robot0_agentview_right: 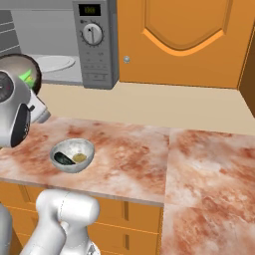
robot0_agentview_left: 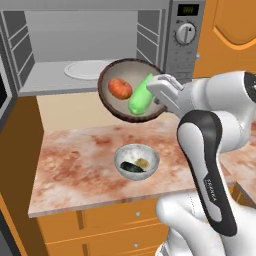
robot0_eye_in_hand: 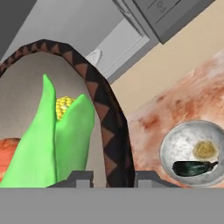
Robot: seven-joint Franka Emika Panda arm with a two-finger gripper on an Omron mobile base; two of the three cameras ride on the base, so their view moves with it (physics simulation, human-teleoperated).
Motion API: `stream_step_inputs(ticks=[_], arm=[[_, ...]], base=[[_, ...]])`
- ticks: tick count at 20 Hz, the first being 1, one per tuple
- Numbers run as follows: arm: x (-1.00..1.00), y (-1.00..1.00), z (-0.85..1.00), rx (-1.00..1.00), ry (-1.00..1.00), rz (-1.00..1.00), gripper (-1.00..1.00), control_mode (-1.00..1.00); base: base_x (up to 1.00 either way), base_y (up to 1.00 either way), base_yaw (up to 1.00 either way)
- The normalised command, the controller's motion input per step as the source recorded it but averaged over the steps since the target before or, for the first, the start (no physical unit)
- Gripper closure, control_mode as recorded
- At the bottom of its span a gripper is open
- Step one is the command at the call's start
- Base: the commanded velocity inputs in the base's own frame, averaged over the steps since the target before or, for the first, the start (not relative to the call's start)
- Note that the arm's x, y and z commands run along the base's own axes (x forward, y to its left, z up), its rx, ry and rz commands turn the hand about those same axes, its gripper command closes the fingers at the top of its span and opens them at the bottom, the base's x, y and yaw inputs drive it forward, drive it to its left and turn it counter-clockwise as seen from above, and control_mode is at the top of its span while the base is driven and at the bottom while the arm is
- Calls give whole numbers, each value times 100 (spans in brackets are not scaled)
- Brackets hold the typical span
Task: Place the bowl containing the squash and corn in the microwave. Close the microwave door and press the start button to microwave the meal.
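Gripping the bowl (robot0_agentview_left: 131,89) rim at its three o'clock, the gripper (robot0_agentview_left: 161,90) is holding it tilted before the microwave (robot0_agentview_left: 95,45), squash (robot0_agentview_left: 120,88) and corn (robot0_agentview_left: 140,95) lying inside.

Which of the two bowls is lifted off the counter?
The dark brown bowl with squash and corn, held by the gripper; the grey speckled bowl sits on the counter.

Marbled counter (robot0_agentview_left: 75,165): grey speckled bowl (robot0_agentview_left: 136,161) resting on it.
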Motion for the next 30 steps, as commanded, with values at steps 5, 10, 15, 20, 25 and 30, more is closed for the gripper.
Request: stream_step_inputs(ticks=[5,10,15,20,25,30], arm=[[13,0,39,0,2,-6,100,-100],[10,9,49,-6,18,-1,100,-100],[12,31,11,-7,16,-3,100,-100],[20,19,0,0,1,-9,100,-100],[21,1,0,11,-9,-19,100,-100],[25,3,0,15,-3,-19,100,-100]], base=[[0,0,0],[0,0,0],[0,0,0],[0,0,0],[0,0,0],[0,0,0]])
